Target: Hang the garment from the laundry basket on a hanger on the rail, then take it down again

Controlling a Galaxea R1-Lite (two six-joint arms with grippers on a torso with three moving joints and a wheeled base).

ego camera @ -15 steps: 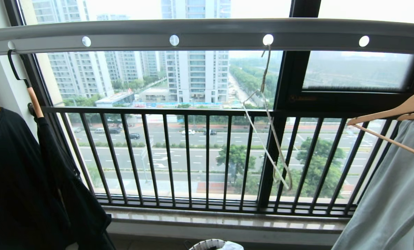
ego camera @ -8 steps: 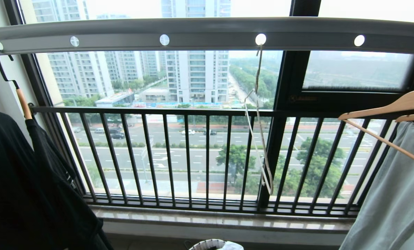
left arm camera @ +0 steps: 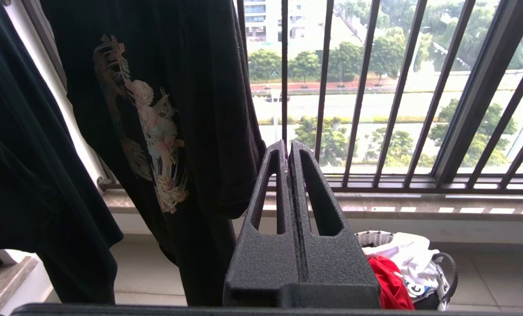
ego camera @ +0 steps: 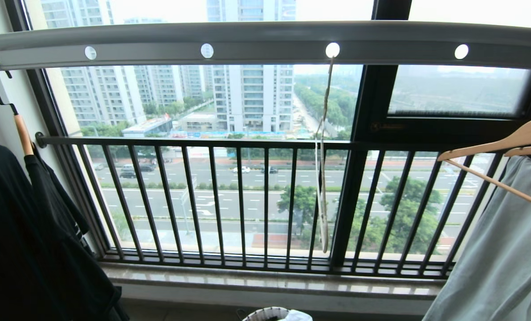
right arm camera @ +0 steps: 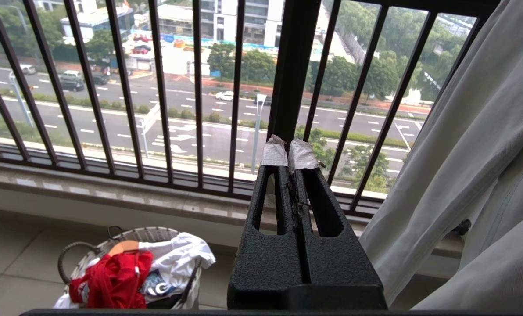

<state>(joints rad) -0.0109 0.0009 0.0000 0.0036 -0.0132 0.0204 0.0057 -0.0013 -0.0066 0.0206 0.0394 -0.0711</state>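
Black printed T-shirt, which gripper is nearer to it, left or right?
Left. The left gripper sits right beside the black printed T-shirt; the right gripper is by the pale grey-green garment instead.

One long pale grey metal rail (ego camera: 265, 42) crosses overhead, showing five round holes in the head view. Four hangers hang from it: one thin whitish wire hanger (ego camera: 322, 178), two light wooden hangers (ego camera: 506, 145) and one black-hooked wooden hanger (ego camera: 11, 111). Three garments hang there: one black printed T-shirt (left arm camera: 165, 109), one other black garment and one pale grey-green garment (right arm camera: 463, 175). On the floor stands one small round laundry basket with a white woven rim (right arm camera: 90, 259), holding one red T-shirt (right arm camera: 112, 276) and white cloth; how many white pieces cannot be told. One dark barred window railing (ego camera: 247, 200) stands behind.
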